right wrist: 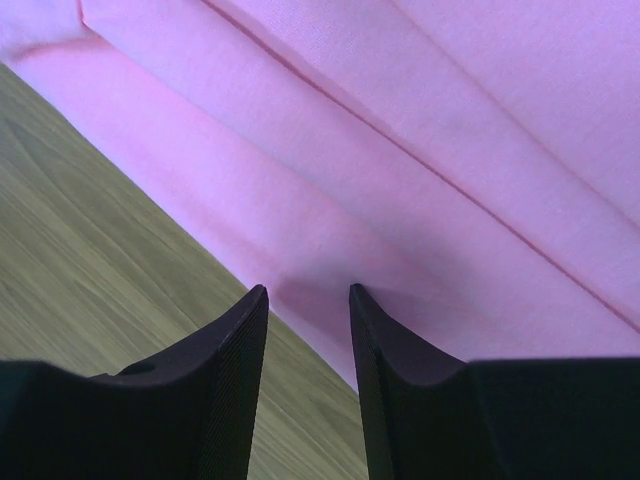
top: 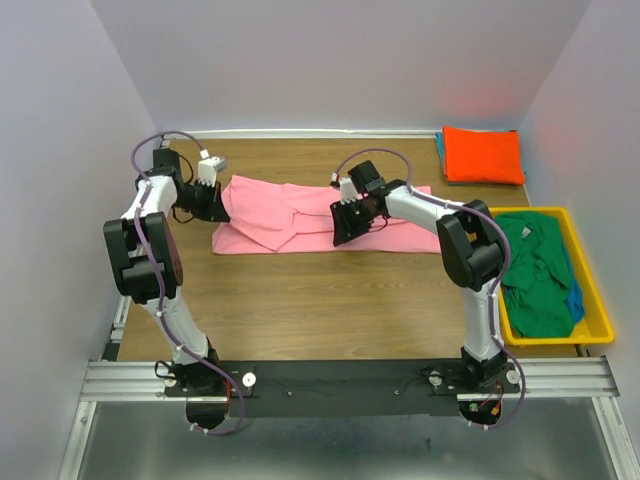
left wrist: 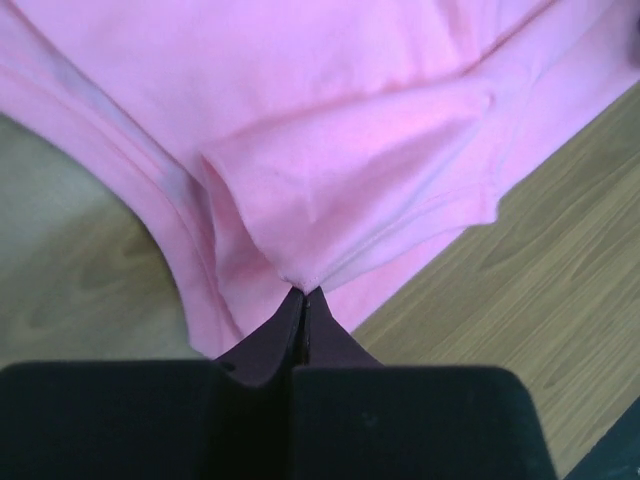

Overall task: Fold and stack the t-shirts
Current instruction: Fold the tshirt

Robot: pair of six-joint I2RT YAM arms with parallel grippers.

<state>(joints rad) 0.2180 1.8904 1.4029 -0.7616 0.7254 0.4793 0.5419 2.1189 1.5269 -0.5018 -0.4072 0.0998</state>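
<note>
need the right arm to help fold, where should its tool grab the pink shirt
Probably the near edge of the pink shirt, ahead of the right tool. Come in low from the bare table side: the edge lies flat there, so a finger could slide under.

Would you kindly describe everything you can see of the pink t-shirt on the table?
The pink t-shirt is soft, plain cloth, lying flat but partly folded and creased across the far middle of the wooden table, its long side running left to right. The left gripper is shut on a fold at its left end; the right gripper hangs open over its near edge.
</note>
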